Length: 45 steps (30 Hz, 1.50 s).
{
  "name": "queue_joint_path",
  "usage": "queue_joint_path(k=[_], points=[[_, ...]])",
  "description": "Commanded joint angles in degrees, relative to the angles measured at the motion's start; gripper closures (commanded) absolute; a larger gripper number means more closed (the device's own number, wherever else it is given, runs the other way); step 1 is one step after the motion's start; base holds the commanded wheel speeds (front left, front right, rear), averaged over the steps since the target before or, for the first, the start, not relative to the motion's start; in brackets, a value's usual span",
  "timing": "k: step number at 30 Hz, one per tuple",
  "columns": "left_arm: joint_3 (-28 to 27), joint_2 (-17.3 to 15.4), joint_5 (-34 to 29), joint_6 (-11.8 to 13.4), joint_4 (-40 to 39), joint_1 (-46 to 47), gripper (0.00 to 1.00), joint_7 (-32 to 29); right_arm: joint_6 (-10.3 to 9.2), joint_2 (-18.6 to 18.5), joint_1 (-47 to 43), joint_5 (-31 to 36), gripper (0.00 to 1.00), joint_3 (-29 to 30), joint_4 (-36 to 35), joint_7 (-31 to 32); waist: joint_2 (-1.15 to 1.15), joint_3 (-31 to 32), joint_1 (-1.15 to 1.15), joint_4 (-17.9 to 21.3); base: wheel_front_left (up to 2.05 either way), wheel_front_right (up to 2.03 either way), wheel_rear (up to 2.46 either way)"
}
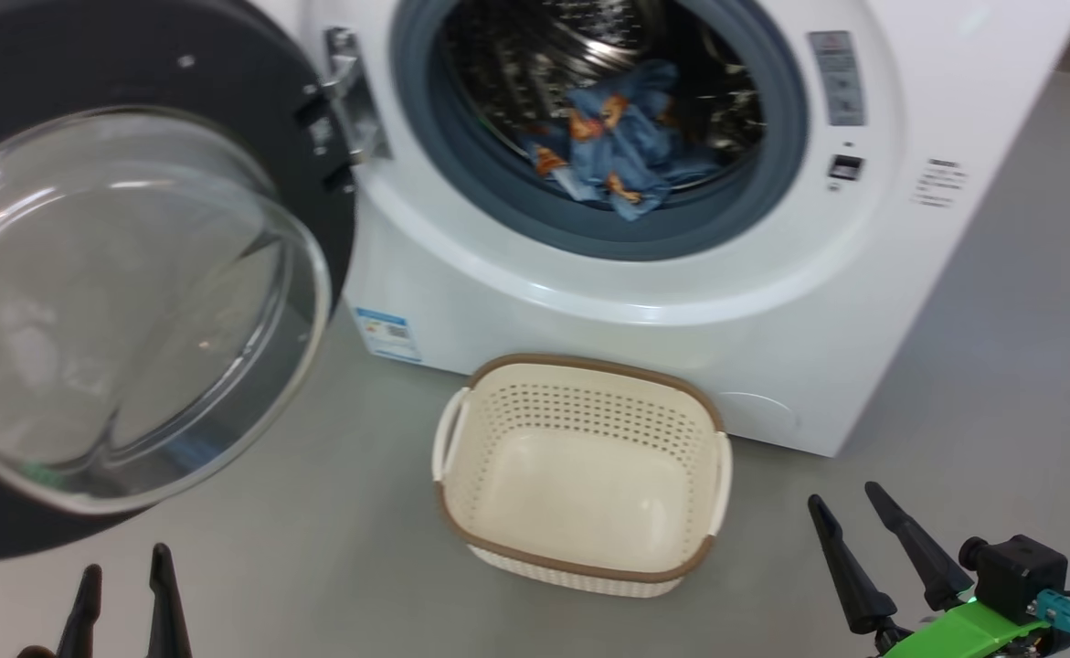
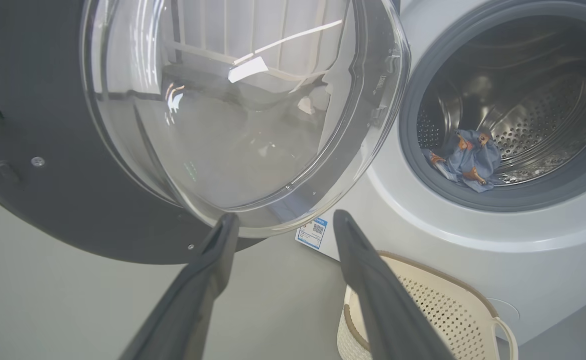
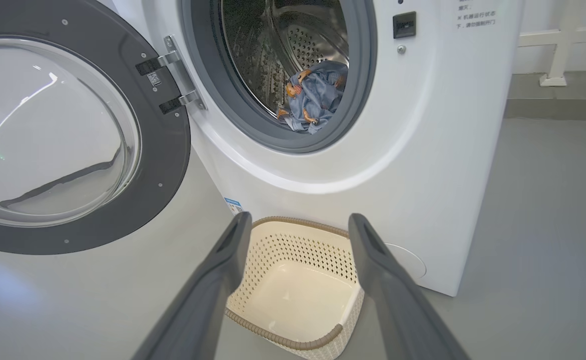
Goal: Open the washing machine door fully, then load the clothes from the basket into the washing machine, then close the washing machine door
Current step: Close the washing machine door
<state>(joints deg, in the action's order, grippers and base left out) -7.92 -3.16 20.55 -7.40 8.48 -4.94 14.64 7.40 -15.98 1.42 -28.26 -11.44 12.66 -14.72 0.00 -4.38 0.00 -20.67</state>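
The washing machine (image 1: 681, 292) (image 3: 423, 150) stands with its door (image 1: 132, 302) (image 2: 47, 200) (image 3: 162, 165) swung wide open to the left, glass bowl facing me. The clothes (image 1: 621, 146) (image 2: 465, 157) (image 3: 315, 97), blue with orange figures, lie bunched at the front of the steel drum. On the floor before the machine the cream basket (image 1: 580, 393) (image 2: 433, 300) (image 3: 298, 245) holds nothing. My left gripper (image 1: 125, 565) (image 2: 285, 217) is open, low at the left, just below the door's glass. My right gripper (image 1: 847, 495) (image 3: 300, 217) is open at the lower right, back from the basket.
Grey floor (image 1: 315, 548) spreads around the basket and to the machine's right (image 3: 548, 225). A white railing post (image 3: 555, 60) stands beyond the machine. The open door overhangs the floor on the left.
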Motion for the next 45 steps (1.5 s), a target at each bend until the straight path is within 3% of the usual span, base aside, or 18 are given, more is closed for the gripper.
queue_joint_path(k=[1, 6, 15, 24, 25, 26, 28, 31, 36, 37, 45], points=[[-2.1, -0.6, -0.5, -0.1, -1.1, 0.0, 0.0, 0.4, 0.09, -0.8, 2.0, -0.5, 0.0, -1.7, -1.0, -0.3, 0.0, 0.6, 0.0, -5.7, 0.0, 0.0, 0.0], [-2.3, -0.2, -0.3, -0.1, -1.1, -0.5, 0.0, 0.4, 0.09, -0.8, 2.6, -0.8, 0.0, -3.0, -0.6, -0.3, 0.0, 0.4, 0.0, -9.0, 0.0, 0.0, 0.0], [-5.0, 0.2, 0.4, -0.1, -3.2, -1.8, 0.0, 0.4, 0.09, -1.6, 7.4, -1.9, 0.0, -8.4, 1.5, -0.3, 0.0, -0.7, 0.0, -9.9, 0.0, 0.0, 0.0], [-5.7, 0.3, 3.1, -0.1, -3.9, -1.9, 0.0, 0.4, 0.09, -2.2, 8.8, -2.7, 0.0, -9.8, 2.4, -0.3, 0.0, -1.0, 0.0, -10.0, 0.0, 0.0, 0.0], [-5.8, 0.3, 3.5, -0.1, -4.1, -1.7, 0.16, 0.4, 0.09, -2.2, 8.7, -2.8, 0.0, -9.7, 2.4, -0.3, 0.0, -1.0, 0.0, -9.9, 0.0, 0.0, 0.0], [-5.9, 0.3, 3.9, -0.1, -4.5, -1.5, 0.56, 0.4, 0.09, -2.2, 8.5, -2.8, 0.0, -9.5, 2.4, -0.3, 0.0, -1.0, 0.0, -9.9, 0.0, 0.0, 0.0], [-6.5, 0.3, 4.3, -0.1, -5.9, -0.7, 1.0, 0.4, 0.09, -2.1, 7.9, -2.7, 0.0, -9.0, 2.2, -0.3, 0.0, -1.0, 0.0, -9.8, 0.0, 0.0, 0.0], [-7.8, -0.9, 4.8, -0.1, -8.7, 1.2, 1.0, 0.4, 0.09, -1.9, 6.9, -2.5, 0.0, -8.2, 2.0, -0.3, 0.0, -1.2, 0.0, -9.7, 0.0, 0.0, 0.0], [-10.8, -6.9, 8.7, -0.1, -13.0, 7.1, 1.0, 0.4, 0.09, -1.5, 5.5, -1.9, 0.0, -6.8, 1.2, -0.3, 0.0, -1.7, 0.0, -9.5, 0.0, 0.0, 0.0], [-10.8, -6.9, 8.7, -0.1, -13.0, 7.1, 1.0, 0.4, 0.09, -1.5, 5.5, -1.9, 0.0, -6.8, 1.2, -0.3, 0.0, -1.7, 0.0, -9.5, 0.0, 0.0, 0.0], [-14.6, -20.5, 21.8, -0.1, -8.9, 20.1, 1.0, 0.4, 0.09, -0.7, 4.3, -0.8, 0.0, -4.9, 0.2, -0.3, 0.0, -3.1, 0.0, -8.8, 0.0, 0.0, 0.0]])
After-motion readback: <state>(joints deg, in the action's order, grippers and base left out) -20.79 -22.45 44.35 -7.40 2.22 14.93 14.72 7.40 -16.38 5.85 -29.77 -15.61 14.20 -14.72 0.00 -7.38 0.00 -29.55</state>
